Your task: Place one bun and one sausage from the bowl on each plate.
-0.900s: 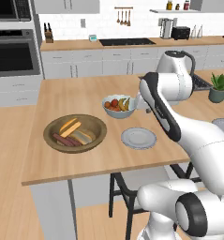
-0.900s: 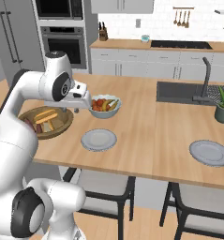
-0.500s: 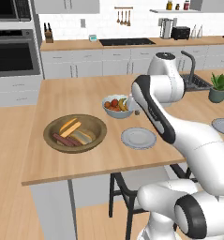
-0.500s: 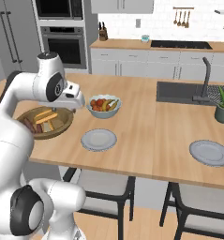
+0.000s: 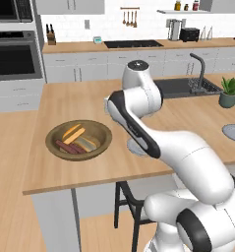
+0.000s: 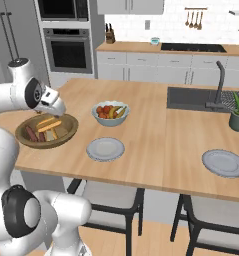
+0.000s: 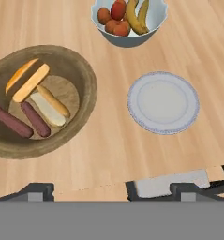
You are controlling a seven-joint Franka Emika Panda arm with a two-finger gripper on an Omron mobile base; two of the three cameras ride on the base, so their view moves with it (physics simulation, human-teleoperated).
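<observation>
bowl [image 7: 80, 75] below open jaws

No legible text, label, brand, number or sign anywhere in these views.
</observation>
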